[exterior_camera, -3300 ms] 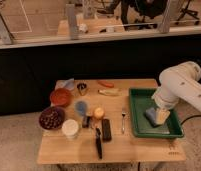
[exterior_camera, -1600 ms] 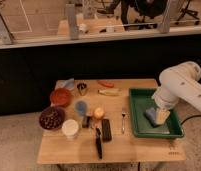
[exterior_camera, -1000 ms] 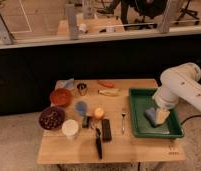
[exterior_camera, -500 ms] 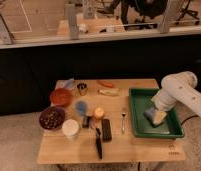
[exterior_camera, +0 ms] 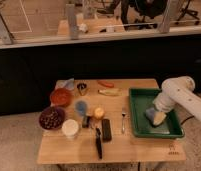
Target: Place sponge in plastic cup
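Observation:
My gripper (exterior_camera: 155, 115) is low inside the green tray (exterior_camera: 139, 129) at the right of the table. Its tip sits at a small blue-grey and yellowish shape (exterior_camera: 157, 119) on the tray floor, which looks like the sponge. I cannot tell whether it is held. The light-blue plastic cup (exterior_camera: 81, 106) stands upright left of the table's middle, far to the left of the gripper. It stands between the red bowl and an orange fruit.
A red bowl (exterior_camera: 60, 96), a dark bowl (exterior_camera: 51, 118) and a white cup (exterior_camera: 70, 128) stand on the left. A metal cup (exterior_camera: 82, 88) and pale blue cloth (exterior_camera: 66, 83) are at the back left. An orange fruit (exterior_camera: 98, 112), fork (exterior_camera: 123, 119) and black remote (exterior_camera: 106, 129) lie mid-table.
The arm's white body has dropped lower and stretched out over the tray. The gripper tip has also come down and moved a little sideways. The table items have not moved.

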Available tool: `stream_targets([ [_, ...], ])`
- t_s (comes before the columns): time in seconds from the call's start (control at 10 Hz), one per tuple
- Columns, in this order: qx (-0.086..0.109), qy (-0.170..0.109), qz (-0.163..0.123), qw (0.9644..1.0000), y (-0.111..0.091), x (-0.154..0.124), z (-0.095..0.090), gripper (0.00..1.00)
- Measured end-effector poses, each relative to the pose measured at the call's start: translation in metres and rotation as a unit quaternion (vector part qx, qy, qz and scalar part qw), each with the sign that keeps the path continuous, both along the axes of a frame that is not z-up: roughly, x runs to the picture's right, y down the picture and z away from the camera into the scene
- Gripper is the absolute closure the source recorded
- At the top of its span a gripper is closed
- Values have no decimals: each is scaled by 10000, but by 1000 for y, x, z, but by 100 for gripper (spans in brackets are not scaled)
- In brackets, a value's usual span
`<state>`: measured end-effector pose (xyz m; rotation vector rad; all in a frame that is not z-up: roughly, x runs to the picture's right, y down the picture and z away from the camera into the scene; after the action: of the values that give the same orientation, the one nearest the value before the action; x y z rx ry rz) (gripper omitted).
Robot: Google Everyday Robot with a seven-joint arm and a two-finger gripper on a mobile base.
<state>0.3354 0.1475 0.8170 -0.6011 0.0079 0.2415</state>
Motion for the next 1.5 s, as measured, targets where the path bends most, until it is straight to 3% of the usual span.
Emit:
stream_targets([
  [0.9,-353,385,599,9968,28,34,29,22],
  [1.2,-437,343,700,9960,34,32,31,48],
  [1.5,-513,303,763,9953,37,31,32,50],
])
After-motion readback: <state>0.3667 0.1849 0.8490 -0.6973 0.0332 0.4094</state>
